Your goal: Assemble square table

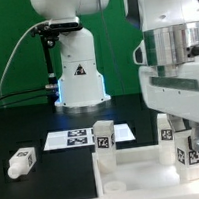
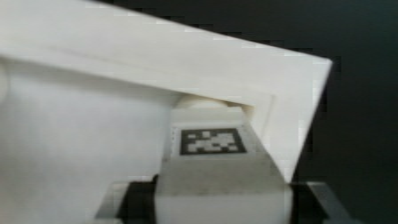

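Note:
The white square tabletop [image 1: 136, 166] lies ribbed side up at the front of the exterior view, and its corner fills the wrist view [image 2: 107, 90]. My gripper [image 1: 190, 137] hangs over the tabletop's corner on the exterior view's right. It is shut on a white tagged leg [image 1: 189, 155]. In the wrist view the gripper [image 2: 217, 200] has its dark fingers [image 2: 134, 196] pressed on both sides of that leg [image 2: 214, 150], whose end sits at the tabletop's corner recess. Another leg [image 1: 103, 137] stands upright at the tabletop's left corner. A third leg [image 1: 22, 162] lies loose on the black table.
The marker board [image 1: 77, 138] lies flat behind the tabletop. The large white robot base [image 1: 79, 75] with a triangle mark stands at the back. Another tagged white block [image 1: 166, 131] shows just behind the held leg. A green backdrop closes the rear.

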`<state>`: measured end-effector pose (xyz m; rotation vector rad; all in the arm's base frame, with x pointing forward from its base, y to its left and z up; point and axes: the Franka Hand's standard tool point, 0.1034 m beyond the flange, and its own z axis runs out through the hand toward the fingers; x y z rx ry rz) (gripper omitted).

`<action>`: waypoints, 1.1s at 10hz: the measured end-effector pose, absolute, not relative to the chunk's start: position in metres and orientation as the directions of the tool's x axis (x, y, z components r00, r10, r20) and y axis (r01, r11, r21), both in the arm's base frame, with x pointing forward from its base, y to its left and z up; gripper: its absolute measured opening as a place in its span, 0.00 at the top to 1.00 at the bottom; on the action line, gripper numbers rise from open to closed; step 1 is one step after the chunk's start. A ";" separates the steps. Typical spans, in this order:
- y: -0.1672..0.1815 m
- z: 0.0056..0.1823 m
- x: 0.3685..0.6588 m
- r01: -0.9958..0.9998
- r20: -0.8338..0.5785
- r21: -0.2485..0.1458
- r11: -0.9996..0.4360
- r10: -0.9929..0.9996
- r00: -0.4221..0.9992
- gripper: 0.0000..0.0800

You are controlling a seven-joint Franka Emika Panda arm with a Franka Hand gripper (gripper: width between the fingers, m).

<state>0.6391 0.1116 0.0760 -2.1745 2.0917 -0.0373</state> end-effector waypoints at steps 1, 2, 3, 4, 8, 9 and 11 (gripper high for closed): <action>0.113 0.076 0.640 -0.985 -0.100 -0.101 0.140 -0.987 -0.129 0.64; 0.116 0.076 0.640 -0.973 -0.100 -0.100 0.206 -0.975 -0.196 0.64; 0.115 0.076 0.640 -0.977 -0.098 -0.102 0.187 -0.979 -0.177 0.56; 0.115 0.076 0.639 -0.990 -0.084 -0.105 0.089 -0.993 -0.080 0.56; 0.116 0.080 0.643 -0.877 -0.023 -0.134 -0.461 -0.884 0.467 0.20; 0.115 0.080 0.643 -0.844 -0.012 -0.134 -0.519 -0.851 0.525 0.19; 0.114 0.080 0.644 -0.710 0.035 -0.118 -0.694 -0.717 0.696 0.19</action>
